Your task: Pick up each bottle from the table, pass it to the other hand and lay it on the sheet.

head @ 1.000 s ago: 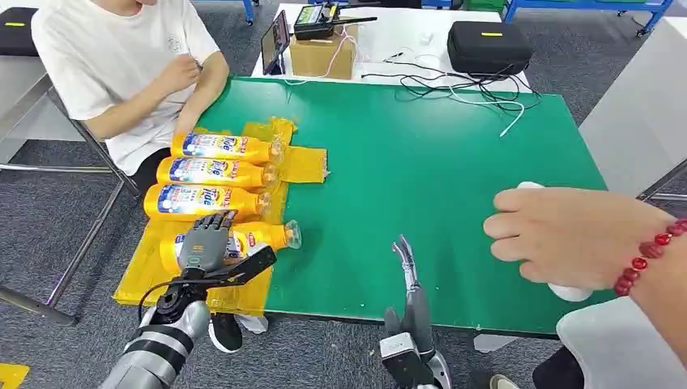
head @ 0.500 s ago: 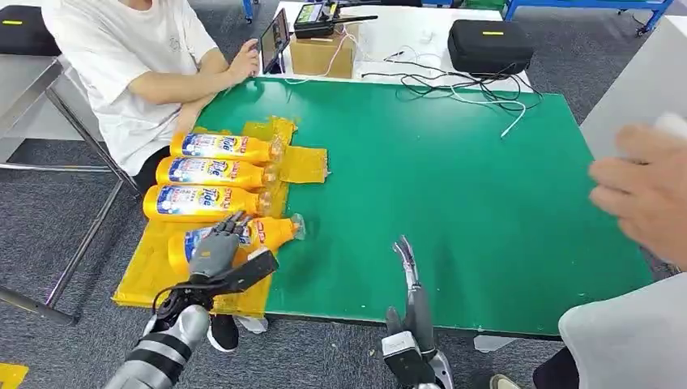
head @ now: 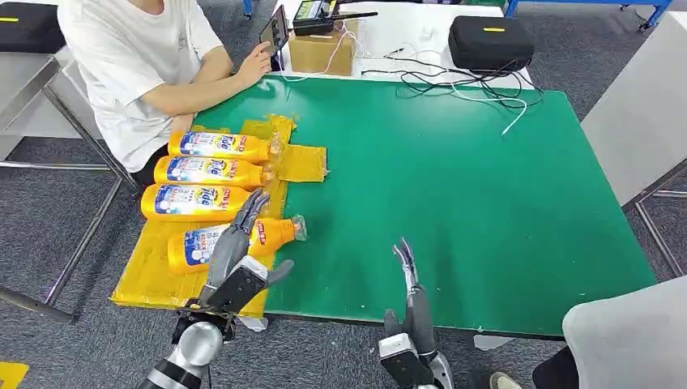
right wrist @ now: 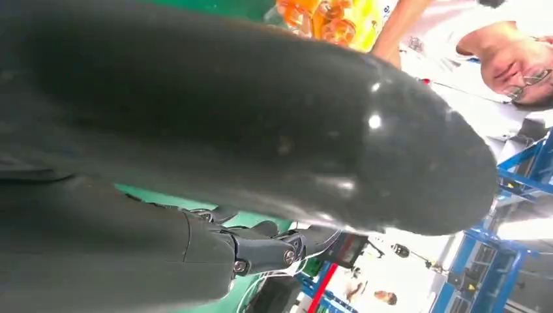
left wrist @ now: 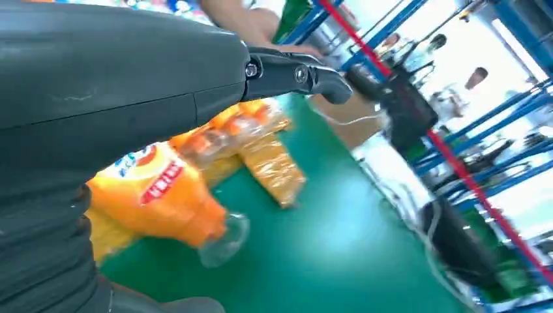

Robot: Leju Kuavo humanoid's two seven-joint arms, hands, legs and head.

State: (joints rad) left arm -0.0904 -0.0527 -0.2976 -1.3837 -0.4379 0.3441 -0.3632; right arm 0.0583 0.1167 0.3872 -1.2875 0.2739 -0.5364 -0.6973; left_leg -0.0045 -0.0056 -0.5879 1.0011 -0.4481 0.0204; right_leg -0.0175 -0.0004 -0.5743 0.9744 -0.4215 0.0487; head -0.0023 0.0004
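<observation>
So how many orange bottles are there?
4, all lying on the yellow sheet: far bottle, second bottle, third bottle, and nearest bottle beside the left hand.

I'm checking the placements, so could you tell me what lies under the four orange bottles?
The bottles lie side by side on a yellow sheet spread over the green table. The sheet beneath the bottles is covered; the nearest bottle's cap overhangs bare table.
</observation>
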